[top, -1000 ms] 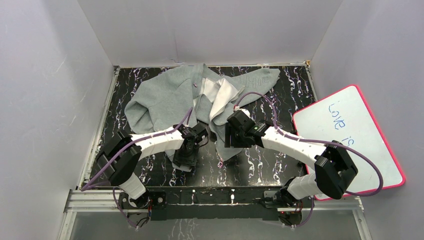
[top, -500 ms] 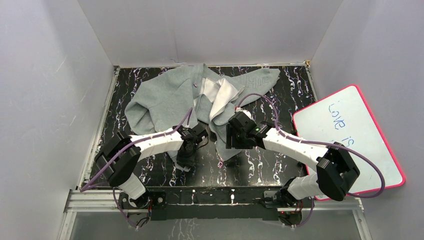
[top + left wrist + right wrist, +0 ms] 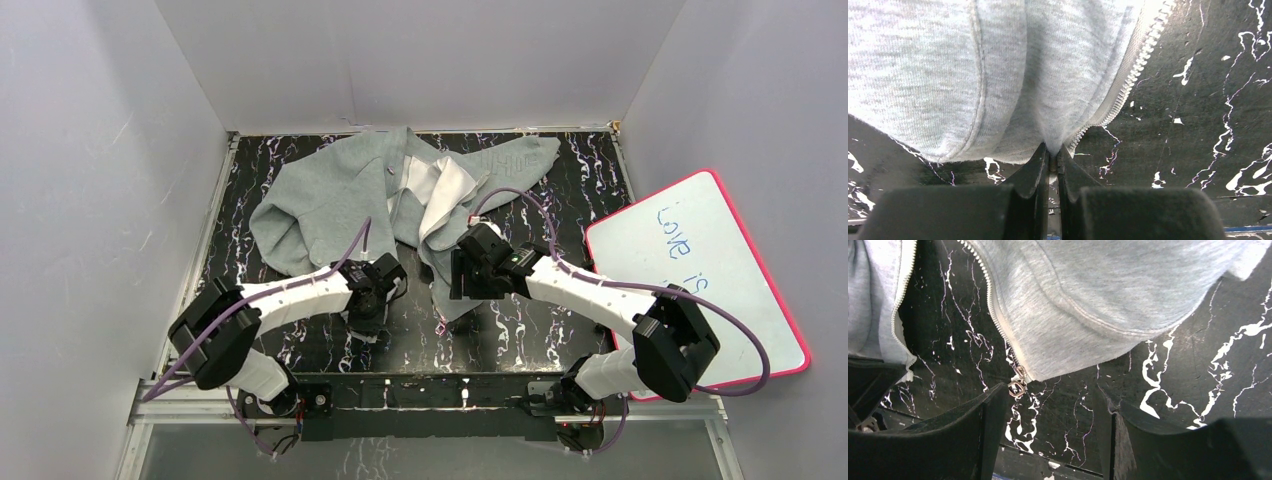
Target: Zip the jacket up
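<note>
Got the jacket [image 3: 330, 195] sprawled unzipped from the back of the black marbled table [image 3: 600, 200] to near its front edge, bunched up close to the back wall [image 3: 420, 60]; white lining flipped out in the middle. Got the left gripper [image 3: 1052, 152] clamped tight on the bottom hem of one front panel, right next to the zipper teeth [image 3: 1138, 65]; fabric pinched between the fingers and puckering up from there. Got the right gripper [image 3: 1053, 400] hanging over the other panel's bottom corner with jaws spread wide; zipper pull [image 3: 1017, 386] just beside one fingertip, can't tell if touching. Between the two panel edges, just a strip of bare table; more bare tabletop along the near edge and off to the right. Boxed in by white walls left, back and right; whiteboard [image 3: 720, 290] with a pink rim leaning past the table's right edge, well apart from the jacket. Both arms bent inward, wrists near each other over the middle.
</note>
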`<state>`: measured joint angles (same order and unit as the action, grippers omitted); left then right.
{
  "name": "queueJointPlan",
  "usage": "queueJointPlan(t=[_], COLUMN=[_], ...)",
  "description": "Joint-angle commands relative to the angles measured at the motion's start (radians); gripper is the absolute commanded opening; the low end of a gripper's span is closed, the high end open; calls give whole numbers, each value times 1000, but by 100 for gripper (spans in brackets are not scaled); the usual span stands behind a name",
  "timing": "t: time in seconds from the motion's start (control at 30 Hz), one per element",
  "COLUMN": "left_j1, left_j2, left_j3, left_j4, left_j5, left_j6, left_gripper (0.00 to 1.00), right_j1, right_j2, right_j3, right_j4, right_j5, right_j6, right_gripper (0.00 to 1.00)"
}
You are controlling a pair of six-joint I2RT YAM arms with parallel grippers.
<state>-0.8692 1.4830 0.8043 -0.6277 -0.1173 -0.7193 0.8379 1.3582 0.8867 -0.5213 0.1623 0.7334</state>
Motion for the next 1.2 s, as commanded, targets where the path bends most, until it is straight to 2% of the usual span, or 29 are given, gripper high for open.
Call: queueJointPlan(t=[0.0,0.17,0.4,0.67,1.17], left_j1=[-7,12,45,54,62], left_j2=[-32,-120,-245,-311,-370], left_j3=[-36,-1,78,115,116], left_j4=[7,-23,-115,-176,-190], left_j5=[8,-26,-112,-160,-176], left_j6=[-65,-90,-92,-88,-94], left_gripper=[0,0,0,0,0], right_j1=[3,31,72,99,113], right_j2=[-6,58,151,206,270], right_j3=[6,31,79,129,125], right_j4=[42,15,-31,-47,9], right_j5=[-85,-102,13,86,23], right_j6=[-68,-160,-235,-314,-338], right_gripper=[70,70,71,70,65])
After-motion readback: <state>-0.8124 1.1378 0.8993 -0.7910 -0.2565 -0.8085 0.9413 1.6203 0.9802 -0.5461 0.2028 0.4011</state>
